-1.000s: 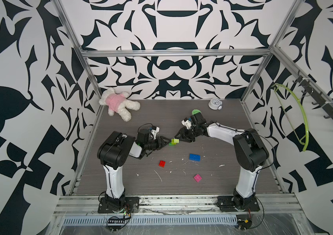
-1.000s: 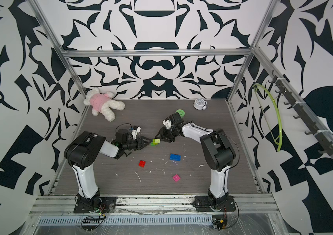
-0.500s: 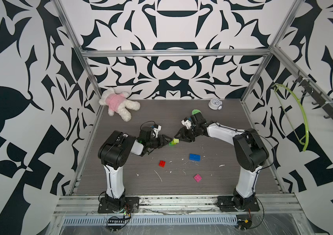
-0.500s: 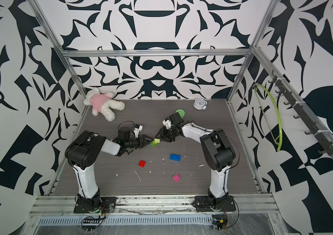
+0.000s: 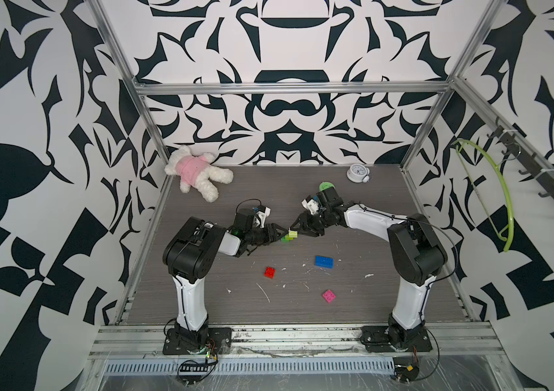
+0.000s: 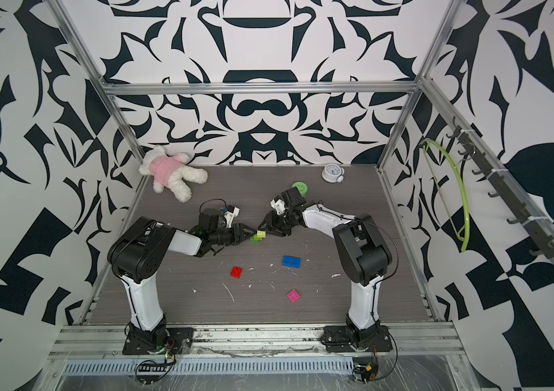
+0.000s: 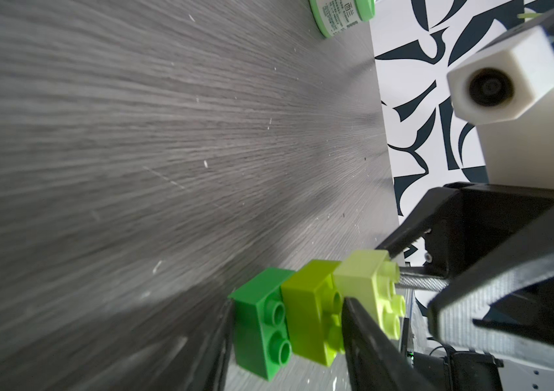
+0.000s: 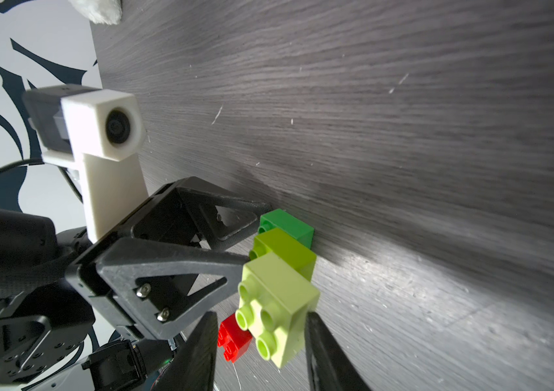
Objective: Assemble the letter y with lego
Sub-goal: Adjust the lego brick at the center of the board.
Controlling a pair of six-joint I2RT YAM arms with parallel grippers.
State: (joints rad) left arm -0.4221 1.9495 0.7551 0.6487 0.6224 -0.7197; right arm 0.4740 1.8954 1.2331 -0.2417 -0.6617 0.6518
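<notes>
The matte grey wood-grain tabletop is flecked with white debris. At mid-table, the stem, a row of three glossy studded plastic squares, is clamped at its darker end by the black, triangular-fingered left gripper. It comprises a green brick, a lime brick and a pale lime brick, the last pinched by the right gripper. A rectangular blue brick, a red brick and a pink brick are shown lying loose, well apart.

Black-white patterned walls, grey woodgrain floor.
</notes>
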